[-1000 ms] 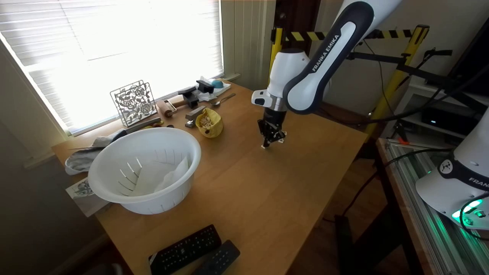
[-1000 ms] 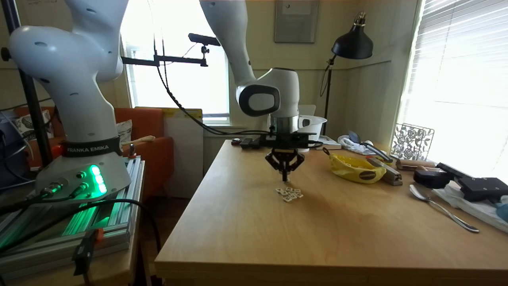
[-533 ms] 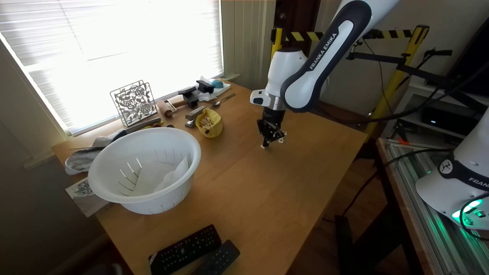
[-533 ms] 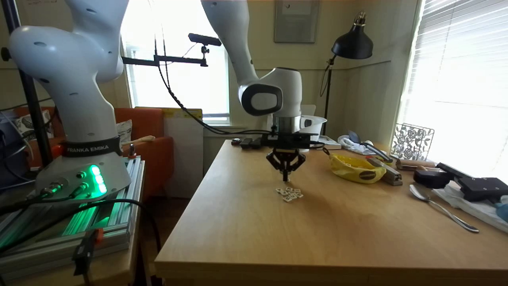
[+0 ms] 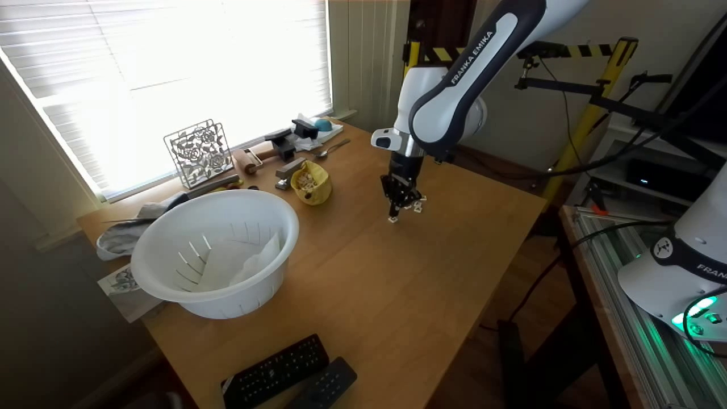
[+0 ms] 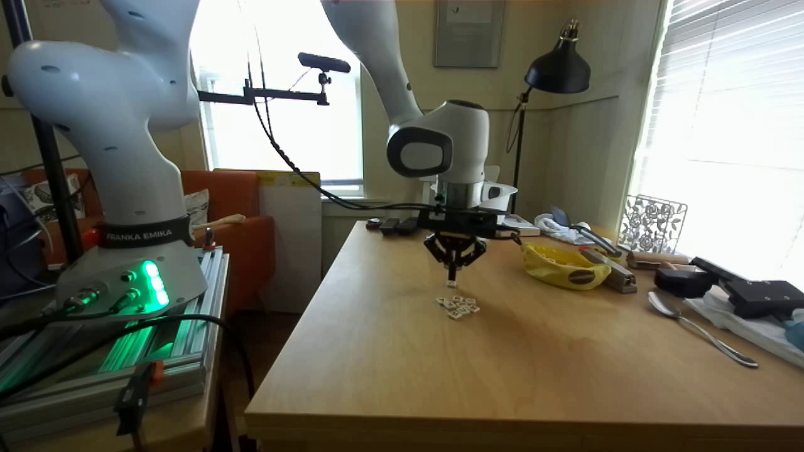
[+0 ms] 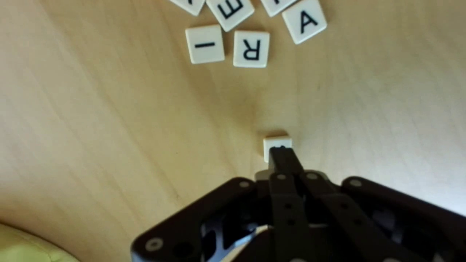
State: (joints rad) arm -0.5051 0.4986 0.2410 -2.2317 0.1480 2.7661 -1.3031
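Observation:
My gripper (image 7: 285,158) points down at the table, its fingers shut together with nothing visible between them. Directly under the fingertips lies a single white letter tile (image 7: 273,142), its letter mostly covered by them in the wrist view. Both exterior views show this tile too, right below the tip (image 6: 451,284) (image 5: 393,220); whether they touch, I cannot tell. A loose cluster of several letter tiles (image 6: 457,307) lies close by. Among them the wrist view shows an R tile (image 7: 251,49), an I tile (image 7: 205,44), an A tile (image 7: 304,21) and an E tile (image 7: 230,11).
A yellow banana-shaped pouch (image 6: 562,267) holding pale pieces stands near a stapler (image 6: 619,276). A white basin (image 5: 216,250) and dark remotes (image 5: 278,369) are on the table (image 5: 363,295). A spoon (image 6: 703,333), a metal rose-pattern holder (image 5: 199,152) and black items line the window side.
The fingertips have risen slightly and the wrist has shifted and tilted a little. The single tile beneath them shows more fully. The gripper has stayed shut, and the tile cluster has not moved.

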